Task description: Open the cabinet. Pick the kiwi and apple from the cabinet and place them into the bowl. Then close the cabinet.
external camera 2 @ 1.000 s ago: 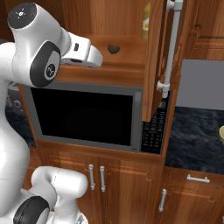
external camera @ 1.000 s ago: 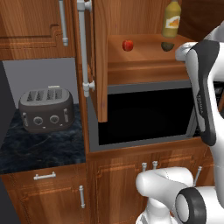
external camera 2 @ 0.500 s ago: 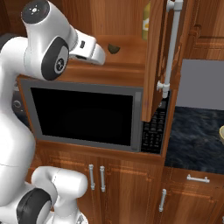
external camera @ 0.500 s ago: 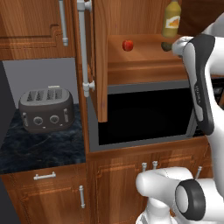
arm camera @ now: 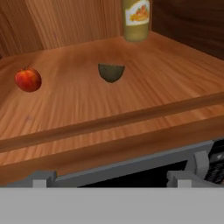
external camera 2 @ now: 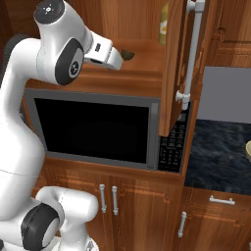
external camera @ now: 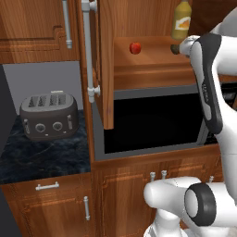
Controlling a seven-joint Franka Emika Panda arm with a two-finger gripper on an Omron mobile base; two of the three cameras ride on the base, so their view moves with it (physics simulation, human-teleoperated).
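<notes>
The cabinet (external camera: 148,65) stands with its doors swung open (external camera 2: 172,68). On its shelf lie the red apple (external camera: 135,47) (arm camera: 28,79) and, to its right, the brown-green kiwi (arm camera: 111,72) (external camera 2: 128,54). In the left base view the kiwi (external camera: 174,48) peeks out from behind my hand. My gripper (external camera 2: 119,60) (arm camera: 109,178) is open at the shelf's front edge, aimed at the kiwi and short of it, with nothing between its fingers. A sliver of the pale bowl (external camera 2: 248,150) shows on the counter at far right.
A tall yellow bottle (arm camera: 136,17) (external camera: 181,21) stands just behind the kiwi. A microwave (external camera: 152,122) sits directly under the shelf. A toaster (external camera: 48,115) rests on the dark counter at left. The open door's bar handle (external camera: 88,46) juts forward left of the shelf.
My hand has moved up and in toward the shelf, closer to the kiwi. The fruit and the doors have not moved.
</notes>
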